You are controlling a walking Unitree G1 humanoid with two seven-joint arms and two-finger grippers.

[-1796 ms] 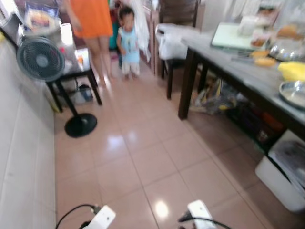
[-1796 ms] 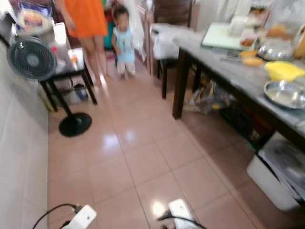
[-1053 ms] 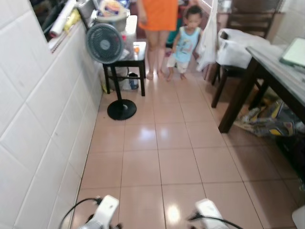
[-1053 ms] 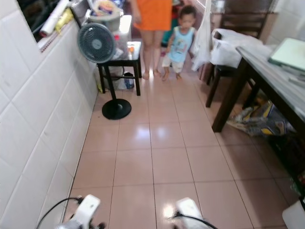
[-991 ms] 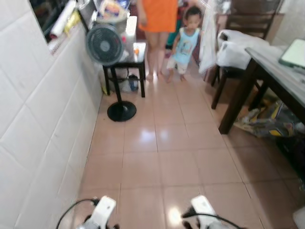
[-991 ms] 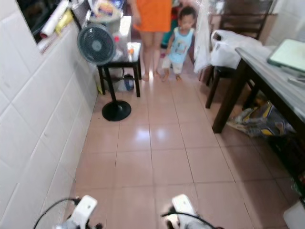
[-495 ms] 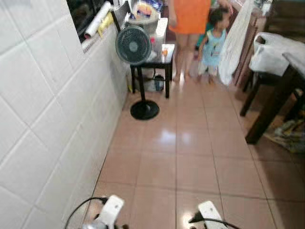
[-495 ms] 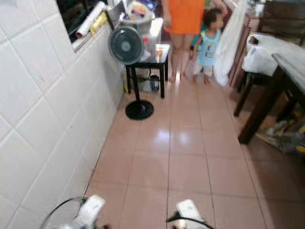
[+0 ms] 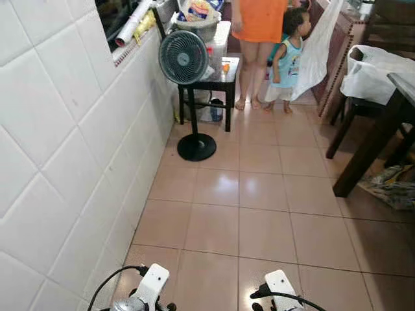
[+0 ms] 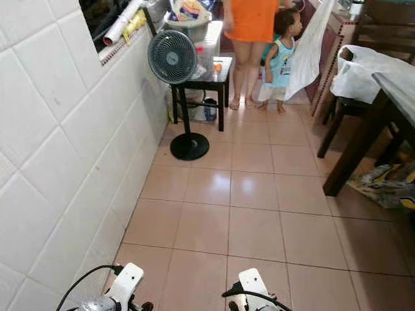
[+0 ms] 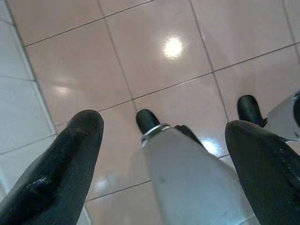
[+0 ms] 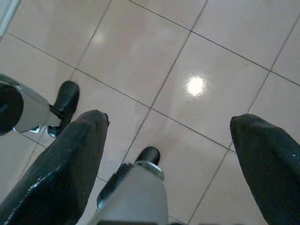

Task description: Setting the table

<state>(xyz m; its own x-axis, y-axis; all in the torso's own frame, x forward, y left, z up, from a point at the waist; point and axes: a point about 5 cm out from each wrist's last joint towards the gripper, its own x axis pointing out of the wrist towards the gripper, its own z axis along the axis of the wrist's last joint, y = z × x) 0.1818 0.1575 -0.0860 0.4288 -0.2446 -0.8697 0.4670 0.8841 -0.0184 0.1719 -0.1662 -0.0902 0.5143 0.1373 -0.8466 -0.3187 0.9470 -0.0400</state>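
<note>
The dark wooden dining table point(image 9: 403, 85) stands at the right edge of the head views, with one leg point(image 9: 360, 153) on the floor tiles. Both arms hang low, and their white wrists point(image 9: 150, 288) point(image 9: 280, 289) show at the bottom of the picture. In the left wrist view my left gripper point(image 11: 164, 124) is open over the pink floor tiles, holding nothing. My right gripper point(image 12: 169, 119) is likewise open and empty above the tiles. The robot's own legs and black feet lie below both grippers.
A white tiled wall point(image 9: 58, 162) runs along the left. A standing fan point(image 9: 183, 58) and a small black side table point(image 9: 217, 70) are ahead on the left. A person in orange point(image 9: 259, 19) and a small child point(image 9: 288, 55) stand beyond. A white bag point(image 9: 376, 65) sits on a chair.
The camera has turned left: the tabletop with its dishes has slid out on the right and the tiled wall takes up more of the left. Both arms hang as before.
</note>
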